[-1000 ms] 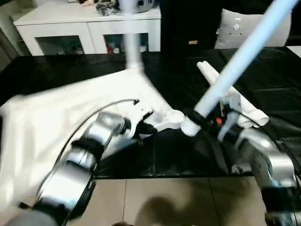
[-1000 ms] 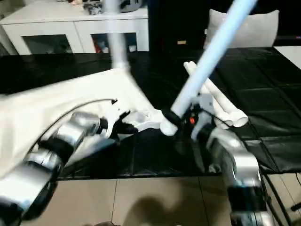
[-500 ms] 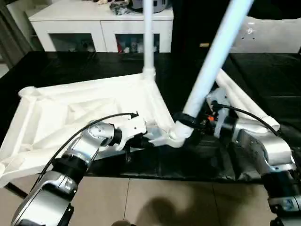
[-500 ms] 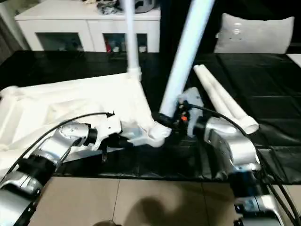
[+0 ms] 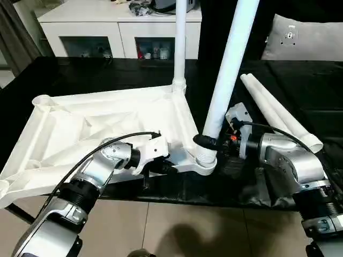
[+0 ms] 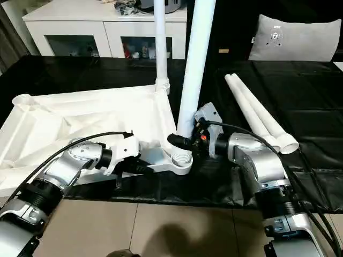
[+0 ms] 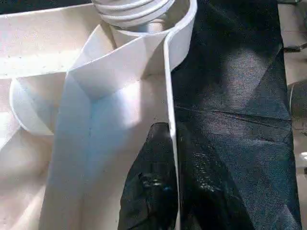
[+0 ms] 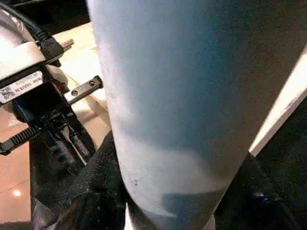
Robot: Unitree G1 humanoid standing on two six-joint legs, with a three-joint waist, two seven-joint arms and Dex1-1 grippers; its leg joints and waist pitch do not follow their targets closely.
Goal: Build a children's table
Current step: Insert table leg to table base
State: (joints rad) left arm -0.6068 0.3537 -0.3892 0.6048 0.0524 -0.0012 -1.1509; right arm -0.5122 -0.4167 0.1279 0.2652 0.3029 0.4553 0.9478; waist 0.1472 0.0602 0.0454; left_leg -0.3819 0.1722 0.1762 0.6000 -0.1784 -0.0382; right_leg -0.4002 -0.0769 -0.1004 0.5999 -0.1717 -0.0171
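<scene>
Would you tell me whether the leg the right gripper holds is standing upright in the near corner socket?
Nearly upright. The leg rises steeply from the near corner socket, leaning slightly; the right gripper clamps its base. Full seating: cannot tell.

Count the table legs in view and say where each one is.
4. One leg stands in the tabletop's far corner socket; one stands at the near corner, gripped by the right gripper; two lie loose on the black surface.
</scene>
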